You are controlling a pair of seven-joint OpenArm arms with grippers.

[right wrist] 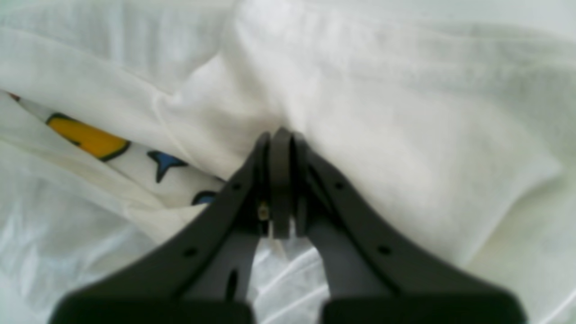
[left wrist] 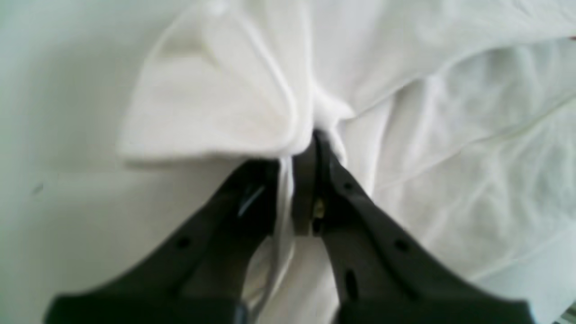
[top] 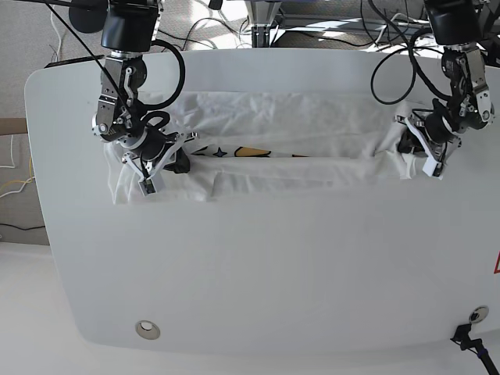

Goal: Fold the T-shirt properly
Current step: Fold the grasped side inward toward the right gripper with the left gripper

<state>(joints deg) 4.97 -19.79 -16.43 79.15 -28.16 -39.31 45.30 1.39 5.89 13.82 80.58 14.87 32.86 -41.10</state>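
The white T-shirt (top: 312, 117) lies stretched in a long band across the far half of the table, folded over so that only a thin strip of its coloured print (top: 251, 152) shows. My right gripper (top: 176, 162) is on the left of the base view, shut on the shirt's left end. In the right wrist view (right wrist: 281, 135) its jaws are closed on white cloth, with a yellow letter and a blue star (right wrist: 164, 163) beside them. My left gripper (top: 406, 148) is shut on the shirt's right end. In the left wrist view (left wrist: 310, 140) it pinches a bunched fold by a sleeve (left wrist: 211, 103).
The white table (top: 258, 266) has rounded corners. A metal grommet (top: 146, 330) sits near its front left edge. A black cable end (top: 467, 334) lies at the front right corner, and a red mark (top: 496, 264) is at the right edge. Cables hang behind the table.
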